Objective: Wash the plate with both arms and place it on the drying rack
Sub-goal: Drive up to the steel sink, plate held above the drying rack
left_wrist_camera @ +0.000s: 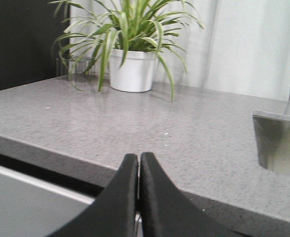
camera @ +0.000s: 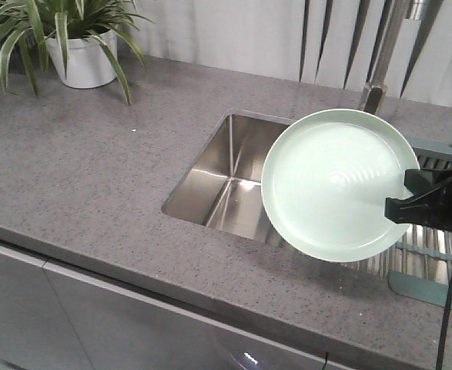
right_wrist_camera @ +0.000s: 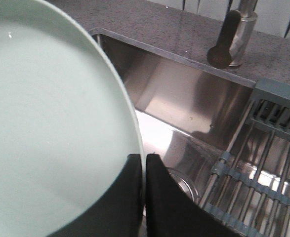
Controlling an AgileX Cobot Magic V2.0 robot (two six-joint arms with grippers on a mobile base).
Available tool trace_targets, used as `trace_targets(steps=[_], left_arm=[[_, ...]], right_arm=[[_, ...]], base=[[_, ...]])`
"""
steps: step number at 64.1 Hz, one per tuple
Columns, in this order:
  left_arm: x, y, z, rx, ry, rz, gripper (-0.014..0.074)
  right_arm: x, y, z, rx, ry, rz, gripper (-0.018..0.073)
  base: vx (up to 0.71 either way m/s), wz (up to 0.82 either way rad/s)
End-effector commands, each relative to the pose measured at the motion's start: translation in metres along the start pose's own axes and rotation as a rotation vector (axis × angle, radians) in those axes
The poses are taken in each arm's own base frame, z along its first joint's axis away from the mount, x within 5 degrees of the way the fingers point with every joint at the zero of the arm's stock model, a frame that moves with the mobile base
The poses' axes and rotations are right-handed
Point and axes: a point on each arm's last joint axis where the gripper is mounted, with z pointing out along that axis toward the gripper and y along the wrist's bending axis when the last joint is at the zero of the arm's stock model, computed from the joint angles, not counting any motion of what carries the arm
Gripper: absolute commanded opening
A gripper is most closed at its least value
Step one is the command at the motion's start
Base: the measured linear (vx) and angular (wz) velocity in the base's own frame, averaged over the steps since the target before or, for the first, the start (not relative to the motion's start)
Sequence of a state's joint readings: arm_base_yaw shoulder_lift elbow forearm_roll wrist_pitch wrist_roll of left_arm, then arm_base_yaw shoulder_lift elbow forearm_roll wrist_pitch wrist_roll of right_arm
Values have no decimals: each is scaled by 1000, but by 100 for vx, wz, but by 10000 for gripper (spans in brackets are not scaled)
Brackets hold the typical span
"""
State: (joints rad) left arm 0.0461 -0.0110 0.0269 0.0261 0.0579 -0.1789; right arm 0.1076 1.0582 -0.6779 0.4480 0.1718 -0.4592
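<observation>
We hold the plate (camera: 333, 185) up over the sink (camera: 214, 173), tilted so its face shows to the front view. Its right rim is pinched between the clenched jaws of the right gripper (right_wrist_camera: 145, 163). It hides part of the rack (camera: 426, 254), which spans the sink's right end, but does not rest on it. The left gripper (left_wrist_camera: 139, 160) has its jaws pressed together on nothing, raised by the front edge of the counter (left_wrist_camera: 135, 123), well apart from the plate. No water runs from the tap (right_wrist_camera: 232, 37). We judge the lift done; the two-armed wash and the racking are left.
</observation>
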Motion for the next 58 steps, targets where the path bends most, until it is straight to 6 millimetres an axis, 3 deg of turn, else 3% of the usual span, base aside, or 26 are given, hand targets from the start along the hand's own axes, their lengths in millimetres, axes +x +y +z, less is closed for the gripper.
trace_targets(steps=[1, 58], left_arm=[[-3, -1, -1, 21, -76, -6, -5], [-3, -1, -1, 21, -76, -6, -5]], right_arm=[[-18, -3, -8, 34, -110, 2, -9], [-18, -3, -8, 34, -110, 2, -9]], base=[[6, -27], [6, -25]])
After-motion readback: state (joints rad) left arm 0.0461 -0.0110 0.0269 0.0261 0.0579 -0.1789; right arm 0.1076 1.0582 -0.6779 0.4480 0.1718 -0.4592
